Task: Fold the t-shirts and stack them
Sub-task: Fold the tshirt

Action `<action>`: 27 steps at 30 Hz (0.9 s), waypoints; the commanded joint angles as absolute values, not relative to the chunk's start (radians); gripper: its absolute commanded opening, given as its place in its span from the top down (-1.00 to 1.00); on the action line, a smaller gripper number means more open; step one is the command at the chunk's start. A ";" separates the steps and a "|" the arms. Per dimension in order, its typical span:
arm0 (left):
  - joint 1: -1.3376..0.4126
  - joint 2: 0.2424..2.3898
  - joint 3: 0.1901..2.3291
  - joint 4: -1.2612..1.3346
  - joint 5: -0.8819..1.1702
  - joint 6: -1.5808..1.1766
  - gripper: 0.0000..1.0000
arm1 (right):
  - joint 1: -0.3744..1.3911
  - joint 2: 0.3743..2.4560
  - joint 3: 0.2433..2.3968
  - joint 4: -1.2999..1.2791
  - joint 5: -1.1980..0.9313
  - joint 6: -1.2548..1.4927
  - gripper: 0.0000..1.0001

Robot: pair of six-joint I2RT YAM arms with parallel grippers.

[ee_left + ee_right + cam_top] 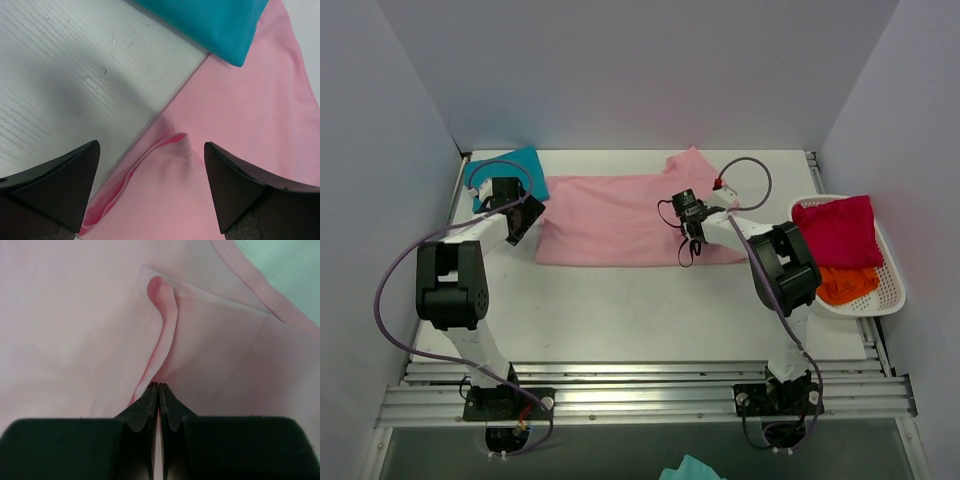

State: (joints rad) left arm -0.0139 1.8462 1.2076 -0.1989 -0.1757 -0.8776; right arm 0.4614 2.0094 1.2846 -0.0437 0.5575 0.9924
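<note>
Tabletop [640, 310]: white, walled in on 3 sides, both arms reaching across it from the near edge.

Pink tee [610, 215]: biggest item, spread flat across the far middle of the tabletop, long side running left to right. 1 sleeve sticks out toward the back wall at its right end. Left edge is rumpled into a small raised lip, seen in the left wrist view.

Basket [890, 290]: white plastic, at the right edge of the tabletop, well apart from the pink tee.

Red tee [838, 232]: bunched in the far half of the basket, piled above the rim.

Teal tee [520, 162]: folded, far left corner of the tabletop. Its near corner overlaps the pink tee's left end.

Orange tee [847, 284]: in the basket, on the near side of the red tee, partly under it.

Left tool [150, 145]: jaws spread wide, holding nothing, poised over the pink tee's rumpled left edge, 1 finger over bare tabletop, the other over cloth.

Right tool [158, 386]: jaws closed tight, tips together, pinching a raised fold of the pink tee near its right end.
</note>
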 commanded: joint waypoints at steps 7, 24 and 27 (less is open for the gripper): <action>0.029 1.845 1.201 -0.141 -0.149 -0.856 -0.88 | 0.407 2.178 1.454 -0.011 0.540 0.983 1.00; 0.035 1.859 1.204 -0.118 -0.147 -0.853 -0.88 | 0.407 2.338 1.732 0.014 0.497 0.948 1.00; 0.035 1.864 1.209 -0.120 -0.150 -0.848 -0.88 | 0.411 2.394 1.815 0.005 0.480 0.943 1.00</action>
State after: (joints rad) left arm 0.0338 1.8519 1.2007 -0.1642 -0.1516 -0.8688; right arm 0.4019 2.3550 1.7409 0.0376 0.5007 0.9588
